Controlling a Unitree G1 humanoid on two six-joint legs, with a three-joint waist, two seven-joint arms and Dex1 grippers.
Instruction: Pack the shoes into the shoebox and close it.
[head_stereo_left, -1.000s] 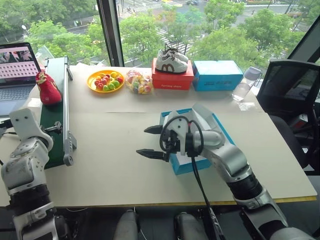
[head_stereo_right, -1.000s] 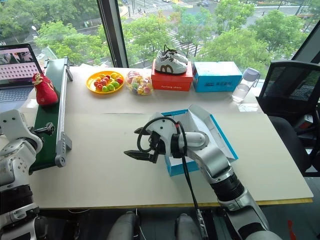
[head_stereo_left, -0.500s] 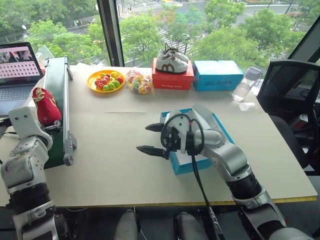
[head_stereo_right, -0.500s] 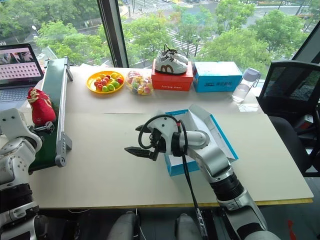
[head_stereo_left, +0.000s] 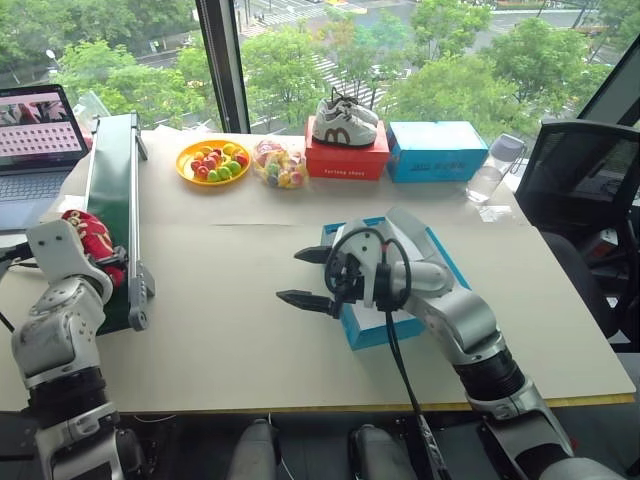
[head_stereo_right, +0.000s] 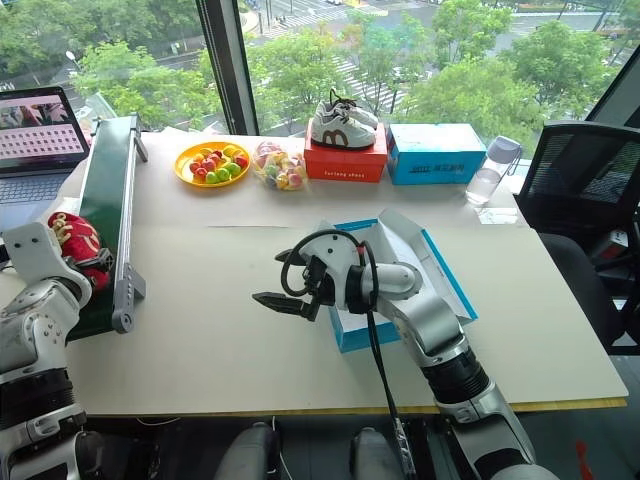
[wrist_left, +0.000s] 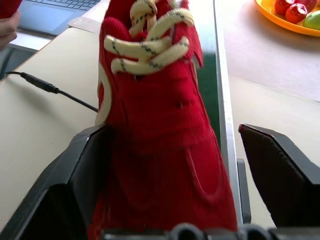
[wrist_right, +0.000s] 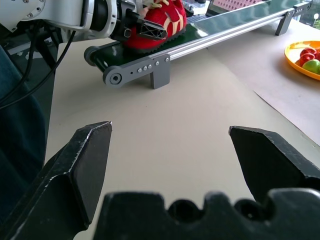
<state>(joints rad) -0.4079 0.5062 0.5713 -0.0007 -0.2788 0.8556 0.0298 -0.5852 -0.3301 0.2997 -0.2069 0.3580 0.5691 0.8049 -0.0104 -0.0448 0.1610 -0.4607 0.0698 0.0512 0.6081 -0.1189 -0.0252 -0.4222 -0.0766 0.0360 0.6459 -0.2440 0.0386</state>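
Red shoe (head_stereo_left: 92, 237) at the left edge of the frame, lying on the green conveyor (head_stereo_left: 112, 190) near its near end, lengthwise along the belt. In the left wrist view the shoe (wrist_left: 160, 140) sits between the two fingers of the left hand (wrist_left: 175, 175), its long axis running straight away from the hand, laces at the far end; one finger (wrist_left: 87, 170) lies against the shoe's side, the other (wrist_left: 280, 175) stands off it, so the grip does not look complete. The second shoe is not on the belt. The shoebox (head_stereo_left: 385, 300), lid open, lies at frame centre on the counter (head_stereo_left: 230, 300), well apart from the shoe and to its right. The right hand (head_stereo_left: 305, 278) hovers with fingers spread and empty just left of the box, pointing toward the conveyor. The left hand is plainly the nearer to the shoe.
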